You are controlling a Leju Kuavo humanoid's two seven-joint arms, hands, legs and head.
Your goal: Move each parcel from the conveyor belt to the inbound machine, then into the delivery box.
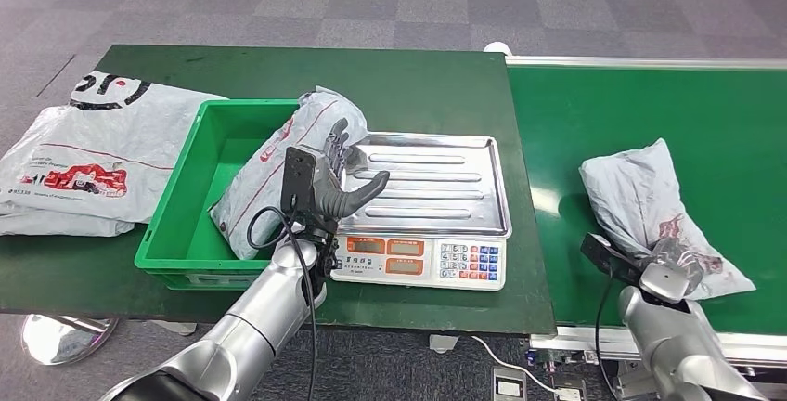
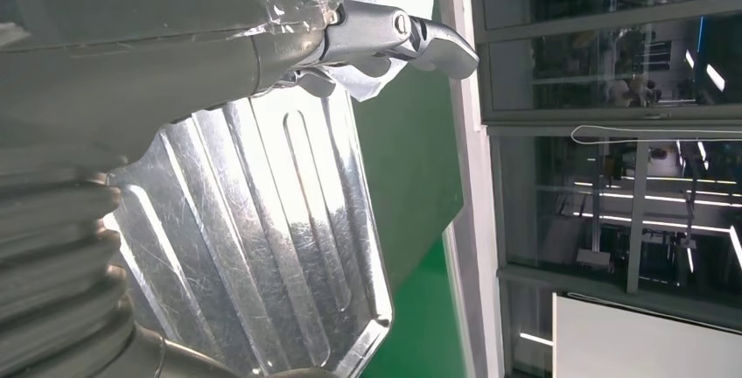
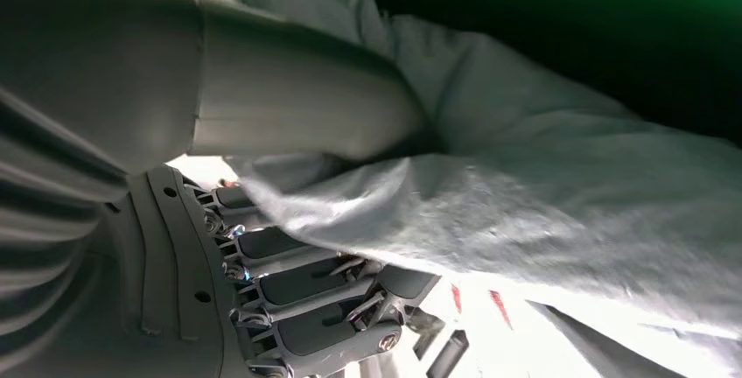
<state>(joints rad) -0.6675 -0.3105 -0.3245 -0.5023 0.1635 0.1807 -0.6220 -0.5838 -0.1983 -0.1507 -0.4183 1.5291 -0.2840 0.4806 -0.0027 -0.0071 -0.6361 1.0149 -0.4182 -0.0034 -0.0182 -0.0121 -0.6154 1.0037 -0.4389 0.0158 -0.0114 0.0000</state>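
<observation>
Meanwhile, one parcel (image 1: pixel 278 164) leans half in the green box (image 1: pixel 181 243), another parcel (image 1: pixel 650 206) waits on the belt (image 1: pixel 640 113).
Left robot hand (image 1: pixel 339 183) hovers open beside the box parcel, over the scale (image 1: pixel 422 201); right robot hand (image 1: pixel 673 266) grips the belt parcel's near end, its length running away.

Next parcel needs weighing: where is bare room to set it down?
The scale tray is bare right of the left hand. The belt is open between the scale and the parcel in the right hand. The green bin is crowded by a leaning parcel.
</observation>
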